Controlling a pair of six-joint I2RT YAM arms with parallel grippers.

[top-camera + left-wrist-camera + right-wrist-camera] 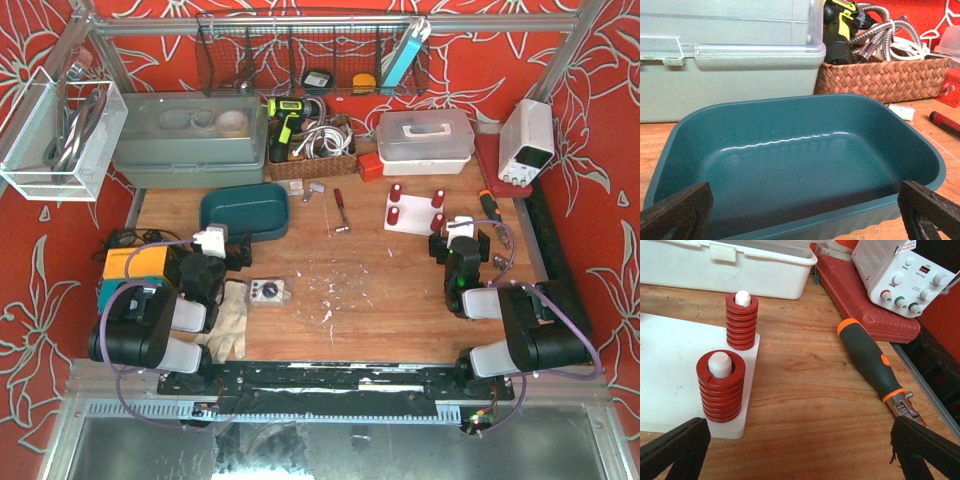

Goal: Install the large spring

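Note:
A white base plate (414,208) stands at the right middle of the table, with several red large springs on its corner pegs. In the right wrist view two of these springs (741,321) (720,386) sit upright over white pegs on the plate's right edge (670,365). My right gripper (462,230) (800,455) is open and empty, low over bare wood just to the right of the plate. My left gripper (232,245) (802,212) is open and empty at the near rim of an empty teal bin (790,160).
An orange-and-black tool handle (867,357) lies right of my right gripper, with a red case (865,300) and a power supply (527,138) behind it. A grey tote (190,140), a wicker basket (310,150) and a white lidded box (425,140) line the back. A glove (230,315) lies front left.

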